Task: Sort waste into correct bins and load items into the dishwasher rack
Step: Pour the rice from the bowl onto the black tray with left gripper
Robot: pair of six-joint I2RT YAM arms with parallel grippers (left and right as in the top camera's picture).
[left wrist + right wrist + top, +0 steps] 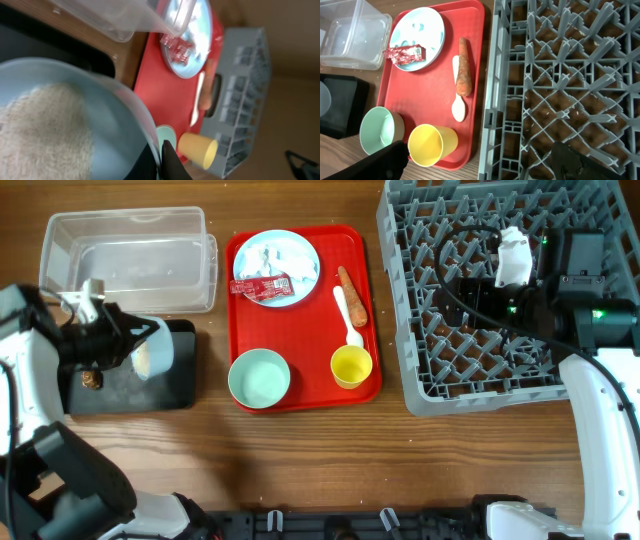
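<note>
The left tool (pixel 161 159) is pressed together on the rim of 1 pale bluish-white bowl (pixel 117 112) and pinches that rim between its 2 fingers. Inside the bowl lie the white rice-like grains (pixel 42 130), gathered in 1 heap against the wall.

In the overhead view the bowl hangs tilted above the black tray (pixel 172 392), over its upper right part. The mouth seems turned to the side, but the bowl is small in that view and I cannot say the exact direction.

The coming move turns on this: the tray lies straight below the bowl, not beside it. In my judgement the grains need only a further turn of the wrist to fall in, with no travel across the tabletop. The small brown lump (pixel 92 379) lies on the same tray, near its left end, so the grains would land apart from it. The clear tub (pixel 130 275) stands just behind the tray and is not under the bowl.

After the pouring, the bowl belongs in the dishwasher rack (pixel 420 360), which is well apart to the right, beyond the red tray (pixel 300 395). The right tool (pixel 481 162) hangs over that rack with its fingers spread wide and holds nothing. The right arm is the nearer 1 to the rack, but the left arm has the bowl.
</note>
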